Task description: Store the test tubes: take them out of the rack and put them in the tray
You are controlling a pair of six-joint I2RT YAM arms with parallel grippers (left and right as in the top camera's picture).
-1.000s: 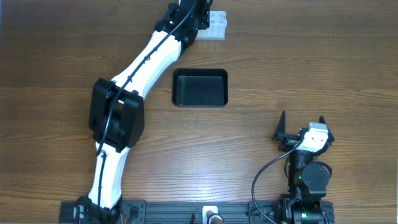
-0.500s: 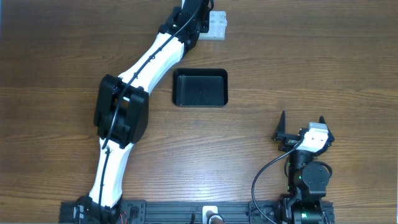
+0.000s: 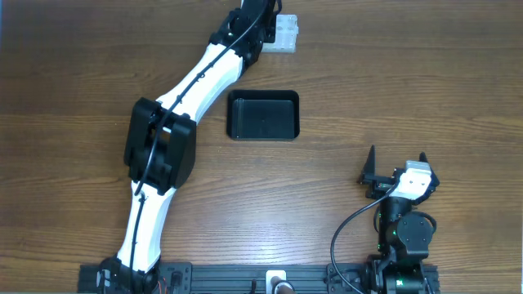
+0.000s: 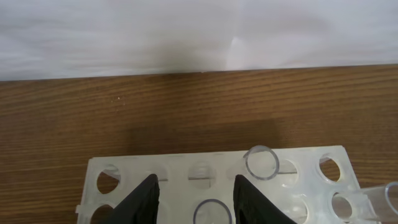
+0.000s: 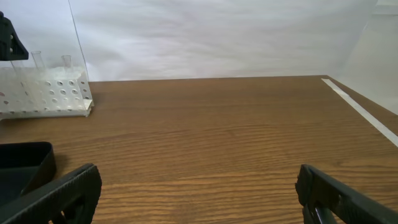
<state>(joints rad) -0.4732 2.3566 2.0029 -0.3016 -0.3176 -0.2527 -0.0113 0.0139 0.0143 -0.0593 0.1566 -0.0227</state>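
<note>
Since a second ago the left arm (image 3: 159, 155) has carried its elbow slightly toward the rack (image 3: 284, 34) and has held that reach over the last half second; nothing else on the table (image 3: 409, 82) has shifted. Three tubes stand upright in the rack: one tube (image 4: 212, 213) in the near row, a second tube (image 4: 261, 163) in the row behind it, and a third tube (image 4: 380, 198) at the rack's end. No tube is out yet. The left gripper (image 4: 198, 202) is directly over the rack, fingers parted at a moderate width and straddling the near-row tube, with one finger close against its rim and a clear gap at the other. The tray (image 3: 263, 115) lies near the rack, on the side toward the arm bases, and holds nothing. The right gripper (image 3: 396, 159) sits well apart from the rack, beyond the tray, with its fingers spread wide and nothing between them. Assessment: the step in hand is the first pick, at the point of lining up on a tube. The next move appears to call for centring the fingers on that tube, lowering enough to catch the glass below the rim, closing gently, then a straight vertical lift so the tube clears its hole without dragging the light rack along.
</note>
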